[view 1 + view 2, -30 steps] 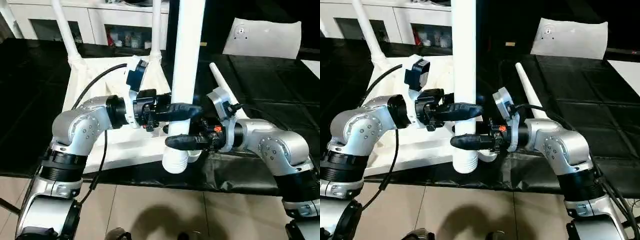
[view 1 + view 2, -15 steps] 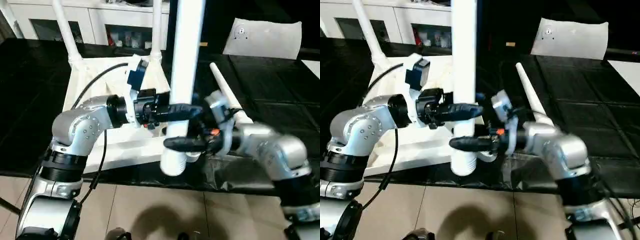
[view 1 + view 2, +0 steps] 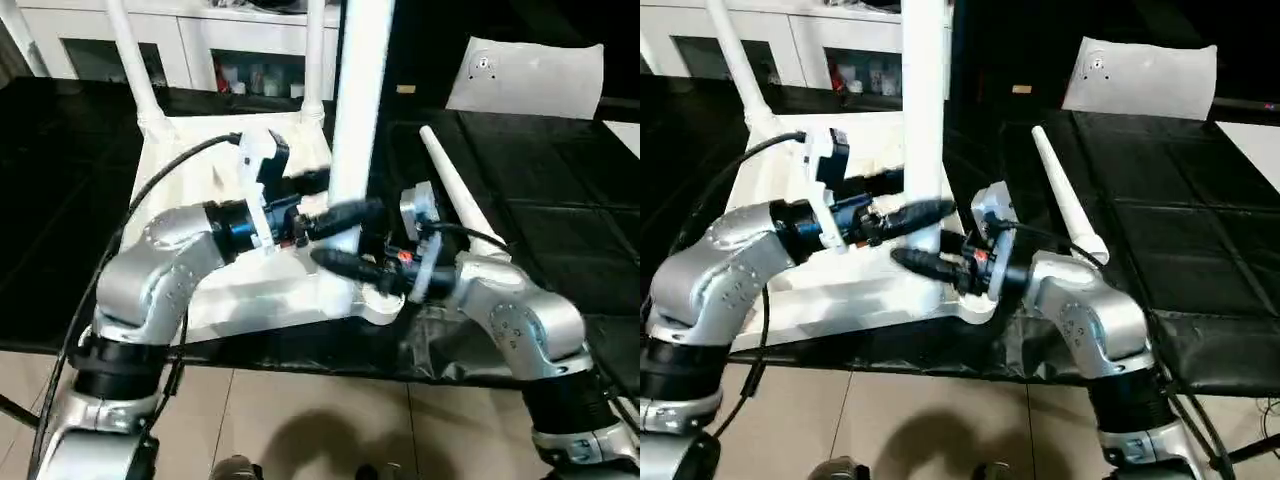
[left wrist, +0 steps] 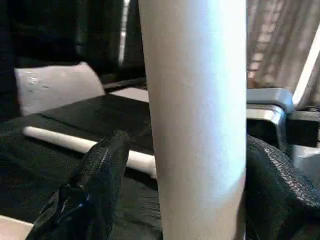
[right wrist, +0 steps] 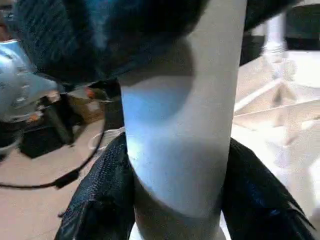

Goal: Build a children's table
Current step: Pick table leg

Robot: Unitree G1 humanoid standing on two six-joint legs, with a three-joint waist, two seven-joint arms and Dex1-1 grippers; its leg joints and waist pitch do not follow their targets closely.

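**Operator:** What do the head views give me?

**Spotter:** Your table top (image 3: 190, 165) lies upside down on the black worktop (image 3: 560, 180), ribbed side up. Two far legs (image 3: 130, 60) stand in its back corners. A third, the upright leg (image 3: 355, 100), is held in the air by your right hand; its lower end is not yet at the near corner socket (image 3: 378, 302). A loose leg (image 3: 455, 195) lies on the worktop just to the right of the top, and a flat white panel (image 3: 525, 75) sits well behind it. Your left hand (image 3: 345, 195) reaches in from the left and straddles the upright leg, one finger in front of it and one behind. Your right hand (image 3: 345, 262) comes in from the right, lower on the same leg.

**Operator:** And the left wrist view?

**Spotter:** The upright leg runs between your left hand's fingers (image 4: 100, 165). That finger stands off the leg with a plain gap, so the hand is spread wide and grips nothing. The loose leg shows lying on the worktop beyond.

**Operator:** Right wrist view?

**Spotter:** There both fingers (image 5: 100, 200) of your right hand press against opposite sides of the upright leg, closed to about half its spread and holding it. The ribbed underside of the table top shows beside the leg.
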